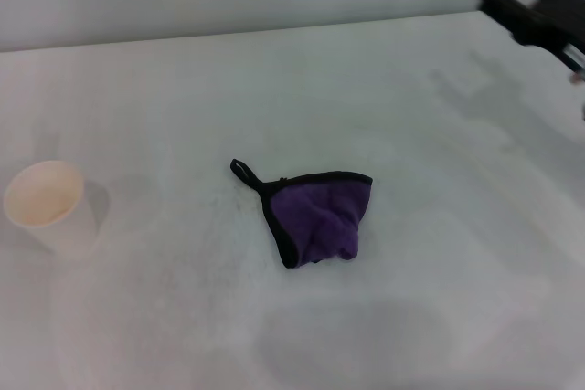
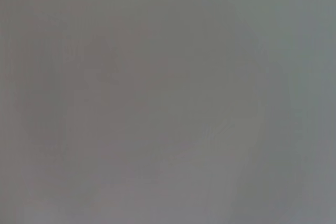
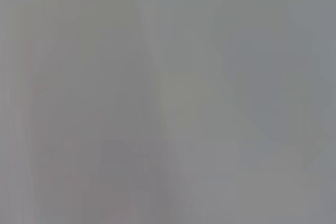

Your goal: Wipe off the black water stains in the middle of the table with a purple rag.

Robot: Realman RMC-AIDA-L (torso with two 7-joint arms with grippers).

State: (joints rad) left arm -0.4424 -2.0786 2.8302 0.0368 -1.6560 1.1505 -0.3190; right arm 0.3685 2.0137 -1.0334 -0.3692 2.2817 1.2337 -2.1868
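White cup point(image 1: 46, 204) sits upright on the left side of the table point(image 1: 439, 226). The rag point(image 1: 320, 219) lies bunched near the middle, its black loop pointing toward the cup, nothing touching it. Right gripper point(image 1: 530, 2) hangs up at the far right corner, well apart; its fingers are parted, though smeared. Both wrist views are plain grey.

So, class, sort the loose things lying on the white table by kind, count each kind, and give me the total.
Purple rag with black trim: 1
White paper cup: 1
Total on the table: 2
No black stain shows anywhere on the bare surface. The right gripper hangs above the far right corner, touching nothing.
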